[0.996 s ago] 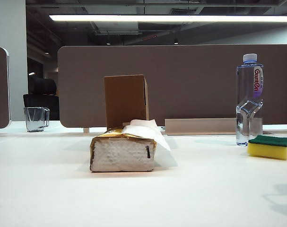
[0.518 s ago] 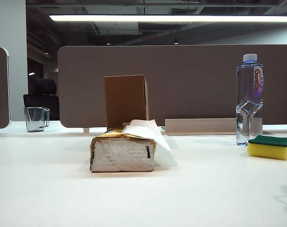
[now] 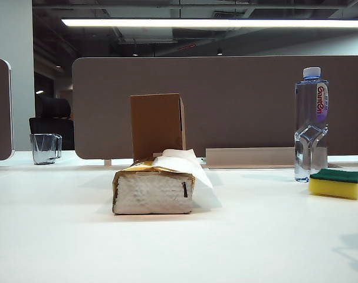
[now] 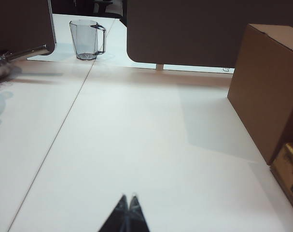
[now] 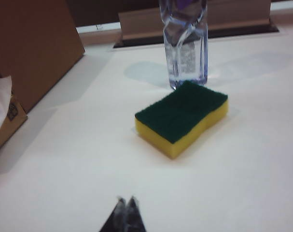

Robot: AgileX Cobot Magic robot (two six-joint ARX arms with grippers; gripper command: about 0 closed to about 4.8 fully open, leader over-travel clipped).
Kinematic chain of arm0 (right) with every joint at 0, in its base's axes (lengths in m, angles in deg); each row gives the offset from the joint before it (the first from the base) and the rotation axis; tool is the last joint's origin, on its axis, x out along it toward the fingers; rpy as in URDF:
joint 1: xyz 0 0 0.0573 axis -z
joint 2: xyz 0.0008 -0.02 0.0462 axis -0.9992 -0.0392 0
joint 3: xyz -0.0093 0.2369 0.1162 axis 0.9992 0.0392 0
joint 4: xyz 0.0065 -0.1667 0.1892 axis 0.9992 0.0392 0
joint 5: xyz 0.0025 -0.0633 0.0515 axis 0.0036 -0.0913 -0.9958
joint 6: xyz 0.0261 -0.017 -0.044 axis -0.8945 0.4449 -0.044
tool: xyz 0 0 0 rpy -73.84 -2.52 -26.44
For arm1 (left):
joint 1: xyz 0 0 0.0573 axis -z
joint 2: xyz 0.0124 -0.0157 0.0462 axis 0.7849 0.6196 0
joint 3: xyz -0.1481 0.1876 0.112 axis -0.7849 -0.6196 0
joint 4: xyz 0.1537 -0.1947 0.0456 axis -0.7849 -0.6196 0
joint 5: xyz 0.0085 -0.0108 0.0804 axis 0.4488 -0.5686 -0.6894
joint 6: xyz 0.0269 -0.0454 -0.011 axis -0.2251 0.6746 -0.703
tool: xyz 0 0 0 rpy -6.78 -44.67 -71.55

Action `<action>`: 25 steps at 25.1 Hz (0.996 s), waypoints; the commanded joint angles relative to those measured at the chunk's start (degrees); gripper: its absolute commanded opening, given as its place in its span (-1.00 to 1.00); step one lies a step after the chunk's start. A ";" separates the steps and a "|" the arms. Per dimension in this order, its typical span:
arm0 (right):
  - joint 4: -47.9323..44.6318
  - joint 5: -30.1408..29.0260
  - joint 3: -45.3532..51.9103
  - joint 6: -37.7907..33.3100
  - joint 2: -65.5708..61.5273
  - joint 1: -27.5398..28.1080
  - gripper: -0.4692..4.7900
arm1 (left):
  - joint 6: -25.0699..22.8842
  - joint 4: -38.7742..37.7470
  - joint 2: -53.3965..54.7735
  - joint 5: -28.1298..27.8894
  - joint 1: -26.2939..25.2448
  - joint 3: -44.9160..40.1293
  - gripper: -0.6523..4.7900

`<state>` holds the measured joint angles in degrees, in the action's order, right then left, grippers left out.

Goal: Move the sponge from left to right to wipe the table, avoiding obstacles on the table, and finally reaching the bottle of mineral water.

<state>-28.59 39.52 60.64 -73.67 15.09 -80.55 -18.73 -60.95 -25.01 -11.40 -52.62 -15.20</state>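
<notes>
Exterior view gives you the white desk (image 3: 61, 236) from low down; the sponge (image 3: 336, 183), yellow with its green layer up, lies flat at the far right, just beside the foot of the bottle of mineral water (image 3: 311, 124), which stands upright; whether the two touch you cannot tell here. Mid-desk sits the tissue pack (image 3: 153, 188) with one sheet sticking out, and the brown cardboard box (image 3: 157, 125) stands upright right behind it; a small clear glass cup (image 3: 46, 147) stands well apart at the far left. Neither arm shows in this view.

Your right wrist view shows the right pincer (image 5: 126, 204) with its tips pressed together, holding nothing, poised over bare desk near the sponge (image 5: 181, 117) but apart from it; the bottle (image 5: 183, 46) rises just behind the sponge, seemingly at its far edge.

Your left wrist view shows the left pincer (image 4: 128, 202) likewise closed tip to tip and empty, above open desk; the box (image 4: 267, 87) stands off to one side, the cup (image 4: 87, 39) far beyond.
</notes>
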 commanded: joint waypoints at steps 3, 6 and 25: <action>-0.24 0.24 0.22 0.22 2.64 -1.07 -0.84 | -1.14 1.07 0.04 0.26 0.02 -0.33 -0.78; 0.50 3.39 0.22 0.37 3.28 -1.09 -0.84 | -2.36 1.27 0.04 0.28 0.02 -2.14 -0.78; 2.27 9.07 0.22 3.10 3.48 -1.31 -0.84 | -3.85 1.33 0.04 0.68 0.02 -6.10 -0.78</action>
<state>-26.60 49.46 60.64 -70.81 18.47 -81.80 -22.86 -59.44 -24.97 -10.94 -52.62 -21.25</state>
